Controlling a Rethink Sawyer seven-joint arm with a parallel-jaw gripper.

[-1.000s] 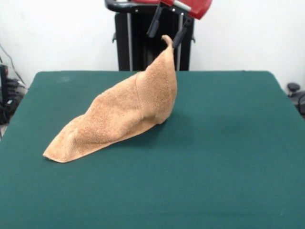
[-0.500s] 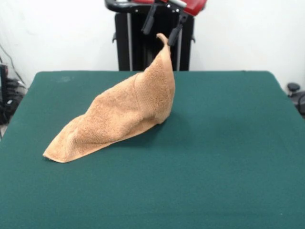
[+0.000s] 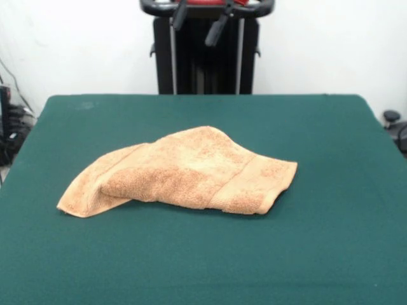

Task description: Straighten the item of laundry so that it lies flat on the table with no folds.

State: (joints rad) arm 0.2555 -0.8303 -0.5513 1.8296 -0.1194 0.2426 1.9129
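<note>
Towel: light orange-tan terry hand towel [image 3: 184, 170], lying on the bench, left of centre in the front view.
Towel shape: not flat; folded over itself, with a thick rolled fold along the near edge from the left part toward the middle.
Towel left end: a single lower layer pokes out at the near-left corner, flat against the cloth.
Towel right end: a ribbed woven band crosses the towel near the right short edge; that end lies flattest, its corner pointing right.
Towel top: surface humps slightly in the middle, upper layer draped over the lower one.
Bench: large surface in smooth dark green cloth [image 3: 318, 254], far wider than the towel; bare cloth on all sides of it.
End effector: at the top edge of the front view [image 3: 198, 20], above the far side of the bench, well apart from the towel.
End effector state: two dark fingers [image 3: 216, 30] hang down slantwise with a clear gap between them; spread, nothing between them, touching nothing.
Arm: only a strip of red and a black curved part show at the top edge [image 3: 254, 7].
Background: black pedestal [image 3: 205, 63] behind the bench's far edge; white wall either side.
</note>
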